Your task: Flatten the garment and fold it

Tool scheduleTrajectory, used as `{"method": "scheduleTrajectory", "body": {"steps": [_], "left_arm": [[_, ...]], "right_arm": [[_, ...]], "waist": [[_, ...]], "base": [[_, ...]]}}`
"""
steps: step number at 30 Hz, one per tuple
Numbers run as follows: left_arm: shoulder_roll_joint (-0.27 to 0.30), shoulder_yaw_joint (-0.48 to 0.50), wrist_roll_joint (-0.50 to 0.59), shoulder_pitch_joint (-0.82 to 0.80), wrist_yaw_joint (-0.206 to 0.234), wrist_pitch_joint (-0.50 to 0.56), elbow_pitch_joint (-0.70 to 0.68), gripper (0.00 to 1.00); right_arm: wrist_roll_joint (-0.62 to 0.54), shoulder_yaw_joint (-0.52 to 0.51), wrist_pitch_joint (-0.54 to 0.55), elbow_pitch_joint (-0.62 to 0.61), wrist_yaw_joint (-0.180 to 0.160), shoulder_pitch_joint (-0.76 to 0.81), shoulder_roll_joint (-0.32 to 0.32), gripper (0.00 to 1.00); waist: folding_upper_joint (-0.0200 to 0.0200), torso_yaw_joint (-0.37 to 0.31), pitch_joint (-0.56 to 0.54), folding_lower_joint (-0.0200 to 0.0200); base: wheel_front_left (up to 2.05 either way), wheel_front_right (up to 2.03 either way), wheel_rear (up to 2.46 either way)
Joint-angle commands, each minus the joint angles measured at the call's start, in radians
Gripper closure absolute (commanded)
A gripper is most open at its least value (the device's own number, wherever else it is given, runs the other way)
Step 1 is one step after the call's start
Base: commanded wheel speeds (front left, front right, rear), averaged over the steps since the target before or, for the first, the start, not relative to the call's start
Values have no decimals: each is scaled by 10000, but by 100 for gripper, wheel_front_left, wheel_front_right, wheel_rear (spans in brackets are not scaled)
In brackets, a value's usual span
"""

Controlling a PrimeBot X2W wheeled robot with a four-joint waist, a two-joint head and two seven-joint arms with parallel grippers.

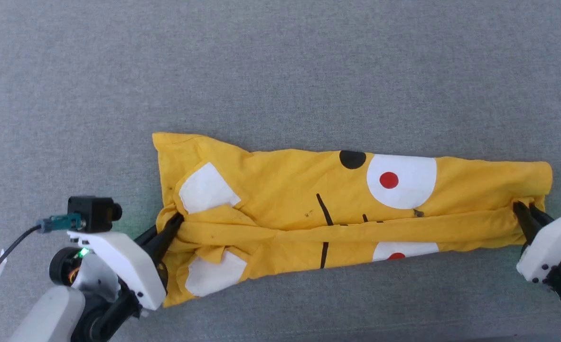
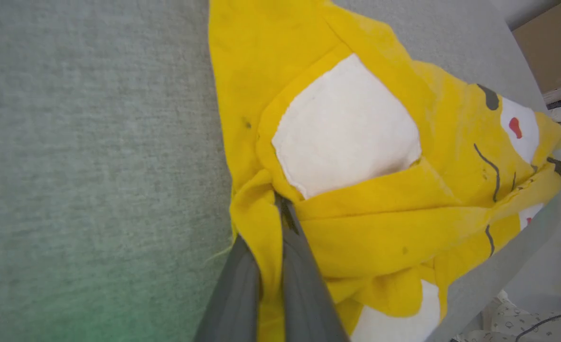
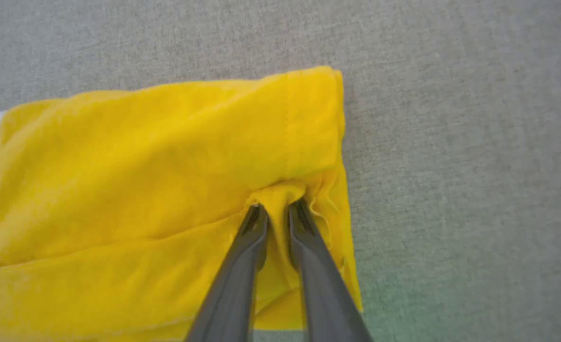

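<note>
The garment (image 1: 285,190) is a bright yellow T-shirt with white patches, red dots and black marks. It lies on the grey cloth surface as a long band, its near edge folded up over the middle. My left gripper (image 1: 178,219) is shut on a bunched fold at the band's left end, beside a white patch; the left wrist view shows the garment (image 2: 356,213) pinched between the tips of my left gripper (image 2: 283,204). At the right end my right gripper (image 1: 522,209) holds a narrow ridge of the garment (image 3: 166,152) between the slightly parted tips of my right gripper (image 3: 275,206).
The grey fabric surface (image 1: 280,71) stretches wide beyond and on both sides of the shirt. In the left wrist view its far edge (image 2: 522,61) shows, with room clutter past it.
</note>
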Motion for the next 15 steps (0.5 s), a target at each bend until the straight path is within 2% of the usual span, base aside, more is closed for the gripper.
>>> {"method": "scheduleTrajectory", "body": {"steps": [1,3,4,6,8,9,15], "left_arm": [[-156,-105,-59,-169,-37,85,352,100],[-242,-175,-38,-360,-118,69,676,100],[-276,-196,-17,-429,-146,37,802,93],[-333,-204,13,-506,-173,-62,929,60],[-350,-147,-2,-468,-166,-188,910,4],[-329,-116,-9,-407,-154,-235,848,0],[-93,164,48,255,119,-601,-43,0]], "right_arm": [[-68,134,15,370,-23,-106,54,72],[-82,210,-46,650,-23,-238,51,54],[-62,203,-47,784,-23,-278,70,0],[11,204,90,929,-23,-282,84,0],[189,90,286,868,-23,-233,80,0],[255,38,465,769,-23,-155,54,0],[785,-605,1783,-800,-23,682,-41,0]], "waist": [[0,-11,24,2],[0,-27,28,2],[0,-37,18,2],[0,-50,-31,2],[0,-70,-114,2],[0,-77,-173,2],[0,-76,-592,2]], "base": [[0,0,0],[0,0,0],[0,0,0],[0,0,0],[0,0,0],[0,0,0],[0,0,0]]}}
